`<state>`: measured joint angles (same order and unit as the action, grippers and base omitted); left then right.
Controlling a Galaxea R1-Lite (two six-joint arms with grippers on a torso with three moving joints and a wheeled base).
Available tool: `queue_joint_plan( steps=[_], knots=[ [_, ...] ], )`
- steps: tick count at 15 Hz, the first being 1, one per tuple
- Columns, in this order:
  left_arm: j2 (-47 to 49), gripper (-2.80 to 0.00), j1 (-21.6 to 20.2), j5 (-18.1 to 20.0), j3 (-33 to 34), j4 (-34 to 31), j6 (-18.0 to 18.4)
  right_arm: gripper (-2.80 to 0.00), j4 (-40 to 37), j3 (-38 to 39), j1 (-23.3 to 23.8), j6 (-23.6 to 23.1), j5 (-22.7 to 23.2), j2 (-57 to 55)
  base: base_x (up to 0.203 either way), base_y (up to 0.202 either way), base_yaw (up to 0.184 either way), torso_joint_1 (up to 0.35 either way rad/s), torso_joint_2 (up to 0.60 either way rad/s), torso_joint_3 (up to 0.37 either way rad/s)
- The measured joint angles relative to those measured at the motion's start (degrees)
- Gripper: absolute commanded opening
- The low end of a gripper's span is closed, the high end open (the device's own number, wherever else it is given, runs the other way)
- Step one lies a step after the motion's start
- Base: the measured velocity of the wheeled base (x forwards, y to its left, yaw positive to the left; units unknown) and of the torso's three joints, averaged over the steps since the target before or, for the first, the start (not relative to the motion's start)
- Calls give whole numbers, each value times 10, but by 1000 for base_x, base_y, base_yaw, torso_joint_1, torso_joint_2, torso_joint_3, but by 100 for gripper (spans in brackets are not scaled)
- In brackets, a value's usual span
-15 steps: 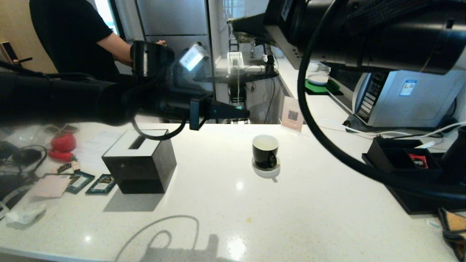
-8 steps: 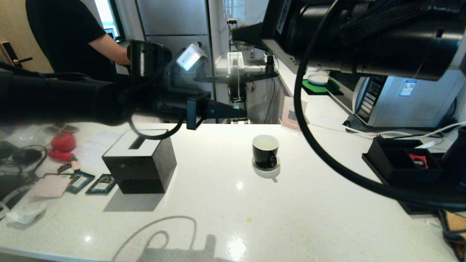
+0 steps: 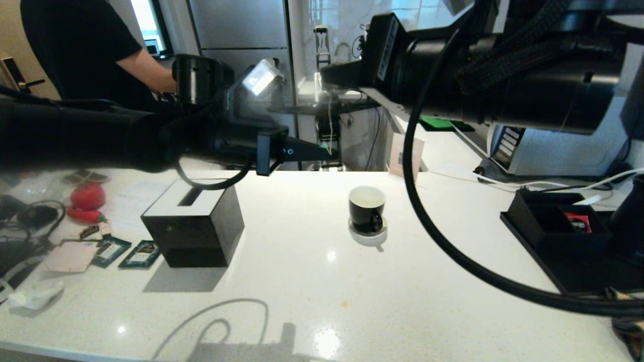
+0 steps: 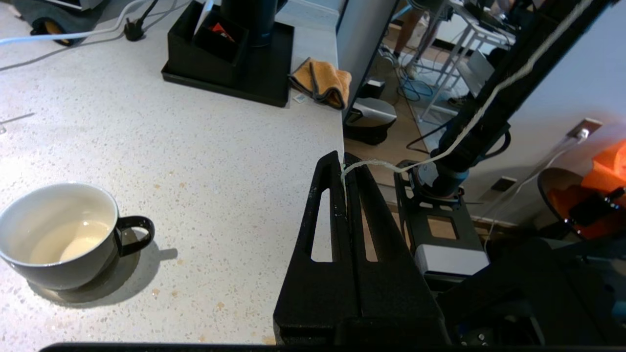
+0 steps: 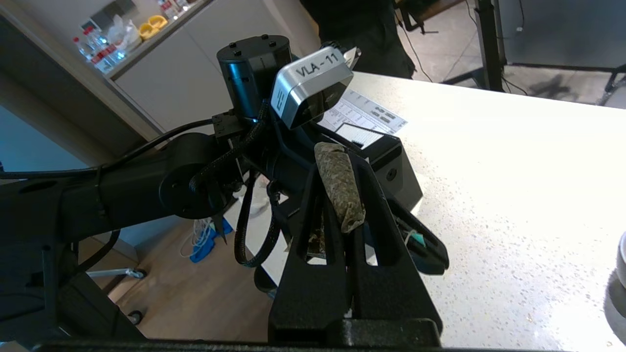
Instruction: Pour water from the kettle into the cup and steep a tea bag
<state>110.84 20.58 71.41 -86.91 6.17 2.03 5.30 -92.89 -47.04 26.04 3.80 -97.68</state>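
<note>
We see L gripper (image 4: pixel 344 168) pinched on the string (image 4: pixel 440 151), R gripper (image 5: pixel 342 195) clamping the tea bag (image 5: pixel 340 188). Both hang high above the counter.

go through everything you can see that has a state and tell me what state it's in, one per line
cup: upright on its saucer, a little pale liquid inside
left claw: shut on the string, raised above the counter
string: pinched at one end, running up to the right claw
right claw: shut on the tea bag, raised
tea bag: clamped, not in the cup
tissue box: upright on the counter
</note>
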Motion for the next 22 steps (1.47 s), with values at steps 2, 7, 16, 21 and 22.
queue_joint_plan(
  steps=[2,7,16,21,22],
  knots=[
    [0,-280,-4,-3,-2,0,-6,-280,40,31,0,3,1,6,0,0,0,0,0,0],
    [7,-280,-2,-30,-9,1,-47,-280,74,59,0,5,3,13,0,0,0,0,0,0],
    [19,-280,-3,-42,-19,1,-65,0,140,140,-1,19,2,5,0,0,0,0,0,0],
    [6,-280,-2,-42,-19,2,-88,0,155,153,0,22,1,-3,0,0,0,0,0,0],
    [3,-280,-3,-42,-17,1,-88,0,167,160,0,22,1,-3,0,0,0,0,0,0]
  ],
)
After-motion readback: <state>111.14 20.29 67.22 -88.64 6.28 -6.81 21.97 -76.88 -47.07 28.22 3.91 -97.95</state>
